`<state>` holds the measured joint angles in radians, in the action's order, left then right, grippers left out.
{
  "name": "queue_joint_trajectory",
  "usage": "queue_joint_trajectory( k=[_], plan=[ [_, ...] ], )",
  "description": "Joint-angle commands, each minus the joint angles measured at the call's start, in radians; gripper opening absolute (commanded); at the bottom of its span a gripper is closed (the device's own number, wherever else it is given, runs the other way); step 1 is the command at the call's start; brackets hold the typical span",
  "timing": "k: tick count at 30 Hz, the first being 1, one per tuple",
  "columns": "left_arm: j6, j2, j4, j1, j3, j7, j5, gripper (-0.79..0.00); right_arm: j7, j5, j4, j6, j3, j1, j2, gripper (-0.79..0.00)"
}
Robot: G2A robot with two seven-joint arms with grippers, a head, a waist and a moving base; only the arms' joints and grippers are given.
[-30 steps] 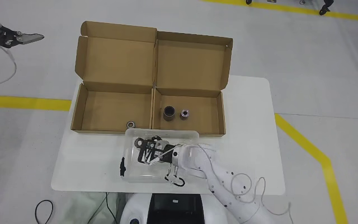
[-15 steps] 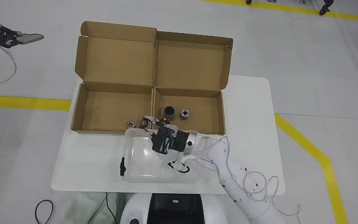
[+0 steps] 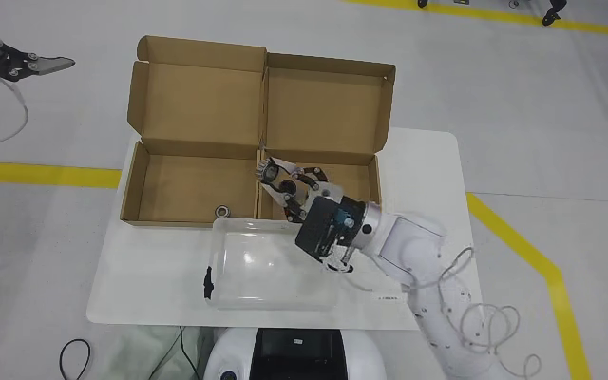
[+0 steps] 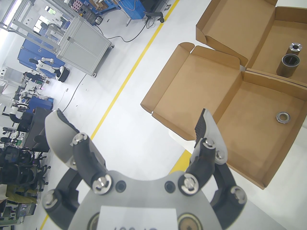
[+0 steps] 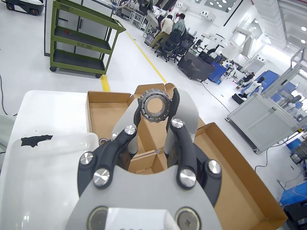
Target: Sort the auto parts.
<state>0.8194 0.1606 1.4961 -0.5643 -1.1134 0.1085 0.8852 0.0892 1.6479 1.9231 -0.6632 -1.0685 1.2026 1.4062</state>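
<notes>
My right fingers, a second ago down in the clear tray, now stand at frame centre over the wall between the two cardboard boxes. They are clamped on one bearing, so I judge boxing it comes next. Count: one boxed bearing, two sleeves; my left fingers hang apart, upper left.

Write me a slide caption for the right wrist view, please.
Right gripper shut on a bearing over two open cardboard boxes.
</notes>
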Motion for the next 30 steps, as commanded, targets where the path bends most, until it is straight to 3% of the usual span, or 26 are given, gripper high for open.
queue_joint_trajectory(
  k=[1, 13, 23, 30],
  plan=[
    [0.0, 0.0, 0.0, 0.0, 0.0, 0.0, 0.0, 0.0, 0.012, -0.013, -0.006, -0.004, 0.004, -0.027, 0.001, -0.785],
    [0.0, 0.0, 0.0, 0.0, 0.0, 0.0, 0.0, 0.0, 0.068, -0.132, -0.07, -0.037, 0.028, -0.217, 0.013, -0.785],
    [0.0, 0.0, 0.0, 0.0, 0.0, 0.0, 0.0, 0.0, 0.153, -0.168, -0.105, -0.02, 0.02, -0.284, 0.015, -0.785],
    [0.0, 0.0, 0.0, 0.0, 0.0, 0.0, 0.0, 0.0, 0.136, -0.149, -0.063, -0.004, 0.025, -0.299, 0.013, -0.785]
  ],
)
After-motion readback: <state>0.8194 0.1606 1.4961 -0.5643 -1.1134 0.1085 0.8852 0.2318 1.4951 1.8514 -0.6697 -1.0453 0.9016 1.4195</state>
